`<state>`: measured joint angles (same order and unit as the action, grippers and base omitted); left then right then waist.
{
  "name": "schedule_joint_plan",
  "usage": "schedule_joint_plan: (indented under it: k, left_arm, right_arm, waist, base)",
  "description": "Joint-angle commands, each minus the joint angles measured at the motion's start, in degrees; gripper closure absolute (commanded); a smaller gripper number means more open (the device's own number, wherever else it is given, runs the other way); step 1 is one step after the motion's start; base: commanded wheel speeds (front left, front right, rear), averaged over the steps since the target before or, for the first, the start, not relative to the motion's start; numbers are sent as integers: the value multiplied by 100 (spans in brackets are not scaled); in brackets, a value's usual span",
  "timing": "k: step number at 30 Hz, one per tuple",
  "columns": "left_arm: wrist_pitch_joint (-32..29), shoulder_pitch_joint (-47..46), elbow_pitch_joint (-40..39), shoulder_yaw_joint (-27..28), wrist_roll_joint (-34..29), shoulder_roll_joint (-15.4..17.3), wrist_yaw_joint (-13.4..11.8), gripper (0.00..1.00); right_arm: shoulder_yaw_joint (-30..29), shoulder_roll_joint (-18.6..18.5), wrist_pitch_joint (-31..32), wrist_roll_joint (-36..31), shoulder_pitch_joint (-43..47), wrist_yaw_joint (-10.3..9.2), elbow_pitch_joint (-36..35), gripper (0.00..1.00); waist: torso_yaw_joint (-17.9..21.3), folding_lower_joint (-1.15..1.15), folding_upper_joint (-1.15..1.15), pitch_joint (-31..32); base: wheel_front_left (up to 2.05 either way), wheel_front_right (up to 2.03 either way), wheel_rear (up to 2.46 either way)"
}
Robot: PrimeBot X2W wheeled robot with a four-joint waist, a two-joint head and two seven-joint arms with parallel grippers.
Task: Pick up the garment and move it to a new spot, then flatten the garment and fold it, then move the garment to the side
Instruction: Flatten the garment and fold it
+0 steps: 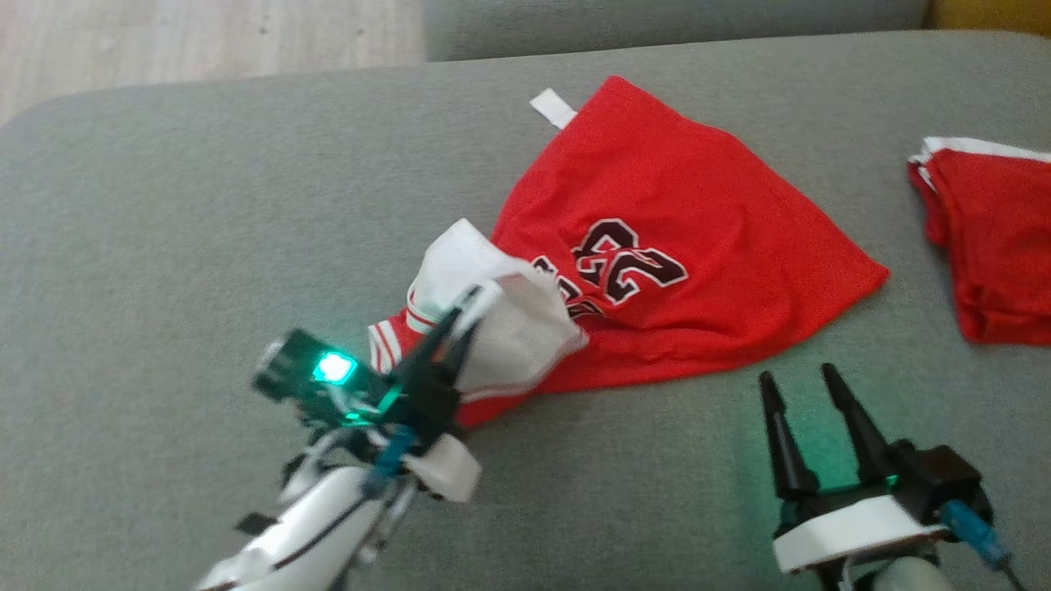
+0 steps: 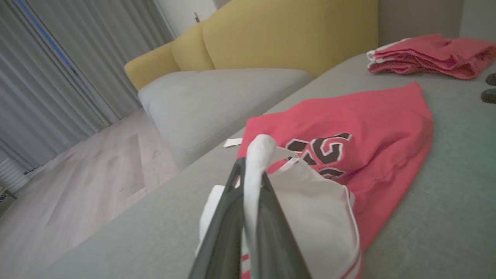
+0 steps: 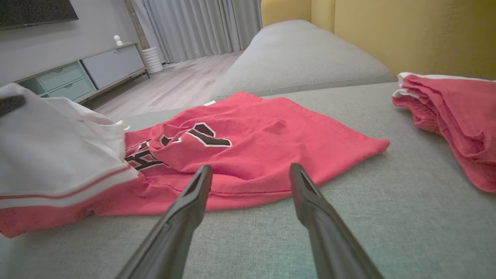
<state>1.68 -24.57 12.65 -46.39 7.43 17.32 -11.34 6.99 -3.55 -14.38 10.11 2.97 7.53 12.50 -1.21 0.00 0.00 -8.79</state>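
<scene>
Two red garments, two grippers, one grey couch (image 1: 205,205).
The jersey (image 1: 657,205) lies spread mid-seat, one white tag (image 1: 553,107) at its far edge. A folded pile (image 1: 993,238) sits at the right edge, cut off by the frame. The number 23 reads in black with a white outline, and the lettering beside it is hidden under a white fold. The left gripper (image 1: 468,305) pinches that fold, jaws pressed on it. The right gripper (image 1: 798,375) hangs near the jersey's near hem, jaws spread.

Two red garments (image 1: 657,205) (image 1: 993,246), two grippers (image 1: 475,294) (image 1: 800,376)
</scene>
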Motion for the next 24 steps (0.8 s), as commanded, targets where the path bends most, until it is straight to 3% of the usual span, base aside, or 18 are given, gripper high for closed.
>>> schedule_joint_plan:
  k: [1,6,12,17,24]
  left_arm:
    - [55,-49,-367,370,44,315,-122,100]
    - [10,90,-1060,814,129,887,-355,100]
    - [-27,79,-1214,1276,225,1408,-509,100]
    - [-2,10,-1170,1454,283,1608,-529,100]
    - [60,-111,-1011,1465,332,1597,-496,100]
  right_arm:
    - [32,-97,-62,39,-205,-4,-168,0]
    - [-220,-437,-62,52,-489,-4,174,0]
    - [-78,-816,-62,33,-927,-4,912,0]
    - [238,-1046,-47,51,-1352,-4,1308,0]
    - [934,-1140,204,344,-1609,-4,1718,0]
  waist:
    - [-174,0,0,11]
    - [-519,0,0,-45]
    - [-721,0,0,-135]
    - [-736,0,0,-187]
    - [-809,0,0,-226]
  base:
    - [0,0,0]
    - [0,0,0]
    - [0,0,0]
    - [0,0,0]
    - [0,0,0]
